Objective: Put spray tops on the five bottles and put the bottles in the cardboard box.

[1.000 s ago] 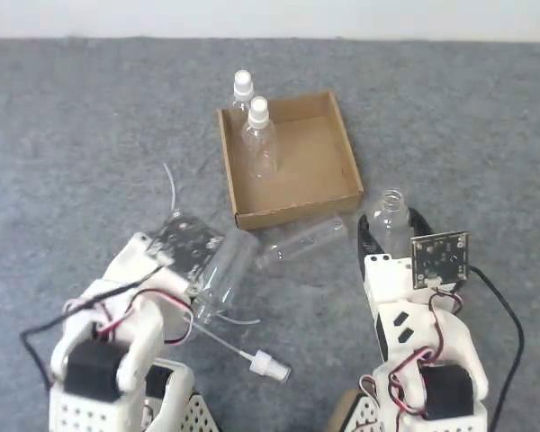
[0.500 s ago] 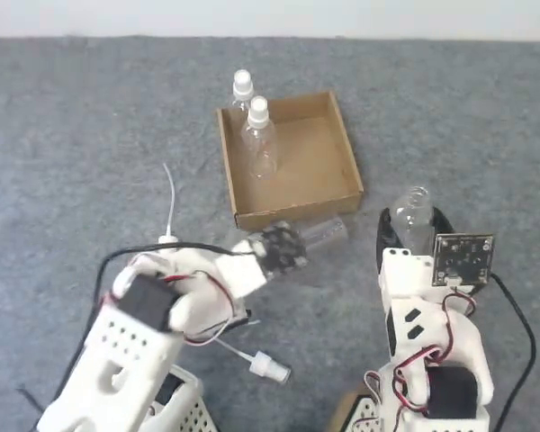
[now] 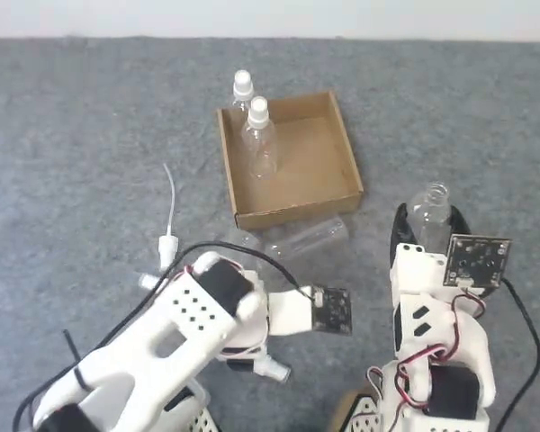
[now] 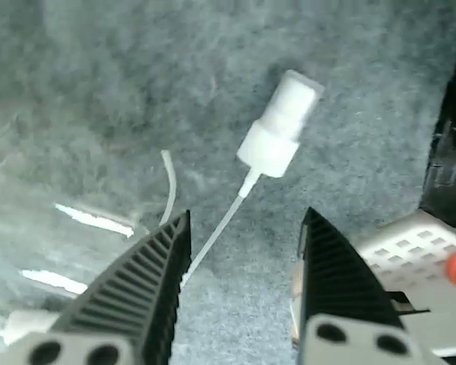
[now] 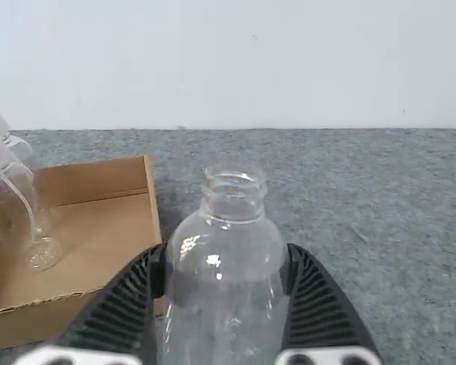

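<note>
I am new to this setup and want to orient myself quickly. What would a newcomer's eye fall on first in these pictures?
The right gripper holds an uncapped bottle upright, just off the cardboard box's near right corner. The left gripper hangs open over a loose spray top lying on the grey carpet. Two capped bottles stand at the box's far left corner.
</note>
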You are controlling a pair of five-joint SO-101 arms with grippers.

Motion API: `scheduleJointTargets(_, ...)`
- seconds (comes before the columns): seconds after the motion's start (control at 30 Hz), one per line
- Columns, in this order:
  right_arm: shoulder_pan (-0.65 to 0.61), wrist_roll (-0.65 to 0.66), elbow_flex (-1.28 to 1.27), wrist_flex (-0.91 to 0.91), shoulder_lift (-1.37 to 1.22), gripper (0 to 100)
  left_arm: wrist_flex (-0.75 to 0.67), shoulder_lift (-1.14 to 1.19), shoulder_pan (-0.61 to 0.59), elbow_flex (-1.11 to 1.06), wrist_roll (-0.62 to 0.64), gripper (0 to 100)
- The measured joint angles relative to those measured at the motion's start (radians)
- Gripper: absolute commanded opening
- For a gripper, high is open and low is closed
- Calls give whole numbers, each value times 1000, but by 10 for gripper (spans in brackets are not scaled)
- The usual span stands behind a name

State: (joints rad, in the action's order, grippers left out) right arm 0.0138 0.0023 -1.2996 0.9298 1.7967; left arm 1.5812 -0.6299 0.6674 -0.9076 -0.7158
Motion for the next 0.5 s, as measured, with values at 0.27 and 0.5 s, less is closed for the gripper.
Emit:
scheduleJointTargets(0.27,3,0,0,0,-2,36,-127,0,118,-92,0,218)
scheduleJointTargets(0.5,3,0,0,0,-2,36,-259,0,169,-213,0,217)
